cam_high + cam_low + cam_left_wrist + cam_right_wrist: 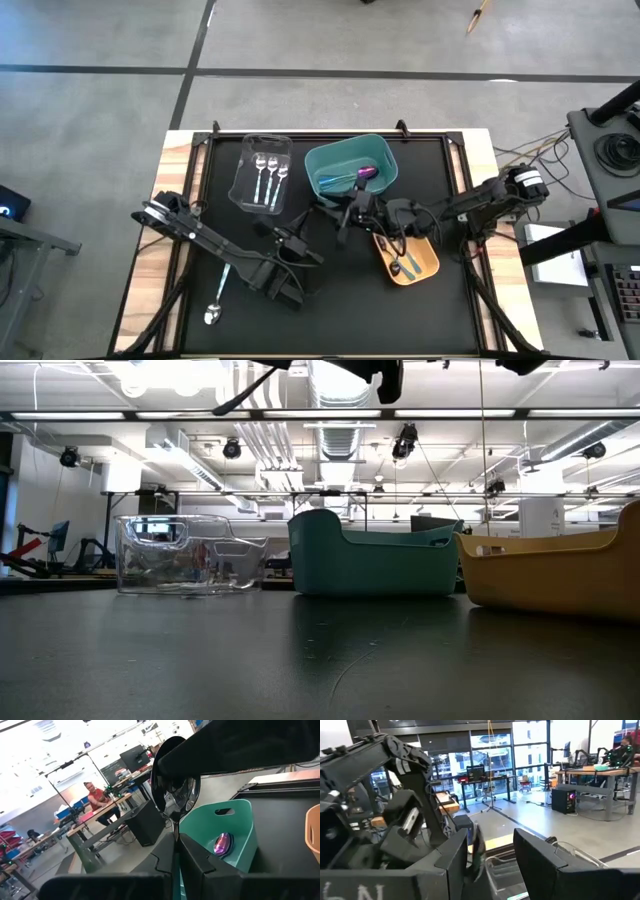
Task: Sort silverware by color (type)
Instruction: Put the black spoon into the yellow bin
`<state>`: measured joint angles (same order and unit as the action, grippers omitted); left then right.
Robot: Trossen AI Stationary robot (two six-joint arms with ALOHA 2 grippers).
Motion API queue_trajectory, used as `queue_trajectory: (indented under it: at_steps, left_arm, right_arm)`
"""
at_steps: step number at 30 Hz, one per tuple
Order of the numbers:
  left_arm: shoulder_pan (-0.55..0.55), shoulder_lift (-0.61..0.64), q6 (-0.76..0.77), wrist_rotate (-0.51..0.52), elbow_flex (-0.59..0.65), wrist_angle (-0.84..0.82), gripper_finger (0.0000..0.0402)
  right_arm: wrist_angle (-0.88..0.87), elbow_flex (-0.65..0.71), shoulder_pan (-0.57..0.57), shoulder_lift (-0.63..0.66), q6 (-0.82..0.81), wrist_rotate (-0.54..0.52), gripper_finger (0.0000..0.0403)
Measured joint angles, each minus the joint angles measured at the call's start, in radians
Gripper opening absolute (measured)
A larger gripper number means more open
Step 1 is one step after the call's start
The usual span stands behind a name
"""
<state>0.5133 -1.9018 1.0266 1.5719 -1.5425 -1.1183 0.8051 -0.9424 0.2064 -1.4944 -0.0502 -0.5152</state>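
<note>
My left gripper (176, 840) is shut on a dark shiny spoon (175, 780), held in the air near the teal bin (350, 165). My right gripper (490, 845) faces it from the table's right, open. Its fingers stand on either side of the spoon's bowl (477, 851), which shows edge-on close to one finger (455, 855). In the high view both grippers meet at mid-table (355, 213). One silver spoon (215, 300) lies flat on the black mat at the near left. My left gripper pinches the spoon's neck (175, 827), just below the bowl, between its two fingers. The fingers lie about level and point toward the table's far right. The bowl sticks out past the fingertips, and the spoon is clear of the table. My right gripper has one finger close beside the bowl; whether it touches, I cannot tell.
A clear bin (265, 172) at the far left holds three silver spoons. The teal bin holds purple-blue utensils (366, 173). An orange bin (408, 258) at the near right holds dark spoons. In the low view the bins (370, 555) stand in a row.
</note>
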Motion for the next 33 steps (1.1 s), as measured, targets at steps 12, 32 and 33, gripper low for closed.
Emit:
queue_trajectory:
  at_steps: [12, 32, 33]
  left_arm:
    - [-0.002, 0.000, -0.022, 0.000, 0.000, 0.027, 0.0000]
    - [0.005, 0.000, -0.031, -0.037, 0.000, 0.001, 0.0103]
    - [0.006, 0.001, -0.032, -0.037, 0.000, -0.007, 0.0118]
  right_arm:
    - [0.016, 0.000, -0.023, 0.000, 0.015, 0.072, 0.0095]
    - [-0.028, 0.000, -0.035, 0.000, 0.035, 0.125, 0.0014]
    - [-0.042, 0.000, -0.035, 0.003, 0.035, 0.125, 0.0014]
